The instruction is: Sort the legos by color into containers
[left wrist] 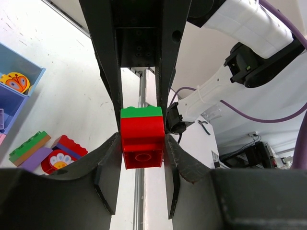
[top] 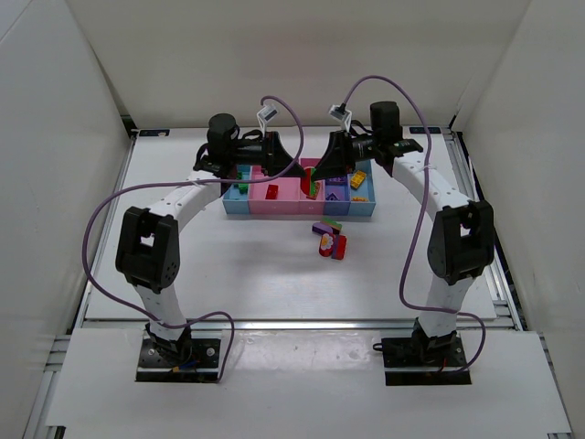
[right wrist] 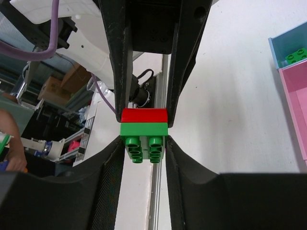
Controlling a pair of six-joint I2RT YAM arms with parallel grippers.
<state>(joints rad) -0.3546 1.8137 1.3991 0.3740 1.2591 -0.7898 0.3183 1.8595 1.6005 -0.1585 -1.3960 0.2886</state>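
Left claw [left wrist: 142, 160] pinched narrow on red brick [left wrist: 142, 141]; right claw [right wrist: 144, 155] clamped on the green brick [right wrist: 144, 139] stuck to it. Joined pair hangs over the pink bin [top: 291, 203] of the containers [top: 362, 213].

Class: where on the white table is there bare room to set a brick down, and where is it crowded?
Free: the white table strip between its near edge and the loose cluster of small plastic bricks; also left of the row of joined plastic bins. Crowded: over the bins, where left hand and right hand grip one red-and-green plastic brick stack.
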